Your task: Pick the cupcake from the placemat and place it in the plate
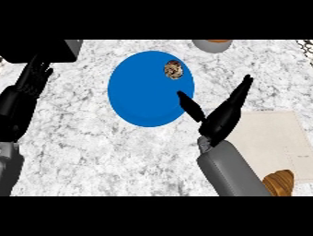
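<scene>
A small brown-and-cream cupcake (174,69) lies on the blue plate (142,97), near the plate's far right rim. My right hand (220,117) hangs just right of the plate, open, with fingers and thumb spread and nothing between them; its thumb tip overlaps the plate's right edge. A beige placemat (281,143) lies at the right, below the hand, with no cupcake on it. At the left edge my left hand (30,83) rests open, fingers pointing up.
A brown round object (280,183) sits at the placemat's near edge, beside my right forearm. A grey bowl-like container (212,44) stands at the counter's far edge. A dark block (33,48) fills the far left corner.
</scene>
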Tool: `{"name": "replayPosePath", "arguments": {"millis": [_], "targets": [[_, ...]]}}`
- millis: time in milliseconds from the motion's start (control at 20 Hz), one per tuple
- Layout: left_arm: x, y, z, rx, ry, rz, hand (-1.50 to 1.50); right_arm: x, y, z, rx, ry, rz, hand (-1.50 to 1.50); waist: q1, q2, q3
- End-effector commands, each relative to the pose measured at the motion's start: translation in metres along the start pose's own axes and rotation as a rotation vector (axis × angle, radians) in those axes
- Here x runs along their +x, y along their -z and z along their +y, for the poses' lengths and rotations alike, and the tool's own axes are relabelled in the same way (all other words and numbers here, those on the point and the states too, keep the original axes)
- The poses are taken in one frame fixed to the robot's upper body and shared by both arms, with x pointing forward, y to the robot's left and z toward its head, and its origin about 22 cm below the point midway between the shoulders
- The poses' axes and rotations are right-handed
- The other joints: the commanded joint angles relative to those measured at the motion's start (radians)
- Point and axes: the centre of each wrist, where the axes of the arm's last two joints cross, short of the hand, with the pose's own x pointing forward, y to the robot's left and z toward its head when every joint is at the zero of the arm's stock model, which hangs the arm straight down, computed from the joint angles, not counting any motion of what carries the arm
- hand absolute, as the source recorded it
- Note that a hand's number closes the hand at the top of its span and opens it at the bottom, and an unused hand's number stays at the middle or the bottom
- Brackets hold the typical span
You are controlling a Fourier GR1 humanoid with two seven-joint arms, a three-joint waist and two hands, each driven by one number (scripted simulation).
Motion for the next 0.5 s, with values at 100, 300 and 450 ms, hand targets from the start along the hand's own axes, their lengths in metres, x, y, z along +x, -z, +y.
{"name": "replayPosePath", "arguments": {"millis": [100,300,450], "targets": [[0.007,0.0,0.004,0.012,-0.016,-0.014,0.0,0.002,-0.034,-0.066,-0.009,0.007,0.02,-1.5,0.0,0.006,0.0],[-0.007,-0.002,-0.006,-0.005,-0.005,-0.023,0.0,-0.005,-0.051,-0.105,-0.02,-0.031,0.011,-1.5,0.005,0.011,0.001],[0.003,-0.001,0.004,-0.001,-0.024,-0.023,0.0,-0.005,-0.051,-0.111,-0.078,-0.074,0.003,-1.5,0.015,0.013,0.001]]}}
